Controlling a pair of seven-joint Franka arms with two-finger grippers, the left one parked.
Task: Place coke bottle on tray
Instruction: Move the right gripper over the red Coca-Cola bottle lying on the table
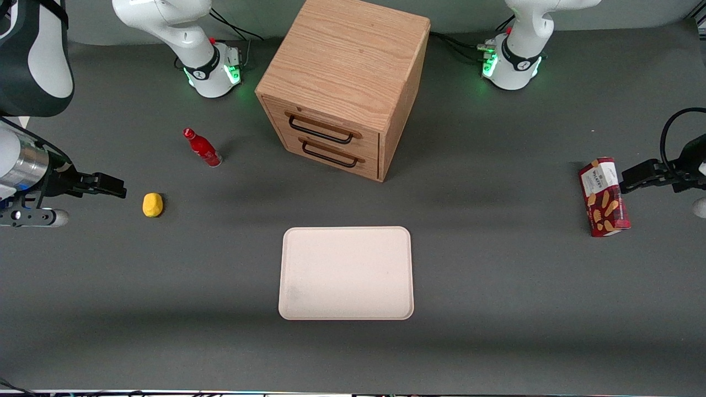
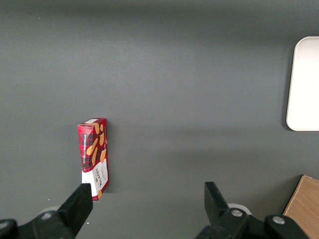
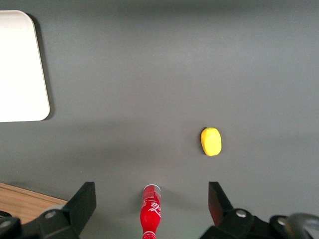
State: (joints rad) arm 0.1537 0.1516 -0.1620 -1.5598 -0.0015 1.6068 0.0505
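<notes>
The coke bottle (image 1: 202, 148) stands on the dark table (image 1: 496, 309), not yet picked up. It is toward the working arm's end of the table and closer to the edge where the robot bases sit than to the front camera's edge. It looks tilted in the front view, with its red cap up, but that may just be how the camera looks down at it.

The gripper (image 1: 113, 187) hangs at the working arm's end of the table, up in the air and holding nothing. Its fingers (image 3: 84, 199) are spread wide open. In the right wrist view the bottle (image 3: 151, 211) shows between the two fingers, well below them. I think the arm waits like this so it can go down and close on the bottle from both sides.

The tray (image 1: 346, 273) lies flat in the middle of the table, closer to the front camera's edge. Nothing is on it, so there is lots of room for the bottle. It is well apart from the bottle, so the bottle has to be carried there.

A yellow lump (image 1: 153, 204) sits near the bottle, a bit nearer the front camera. The arm should not bump it. The wooden drawer cabinet (image 1: 345, 82) stands by the edge with the robot bases, with both drawers shut. The red biscuit box (image 1: 604, 197) is way off at the parked arm's end.
</notes>
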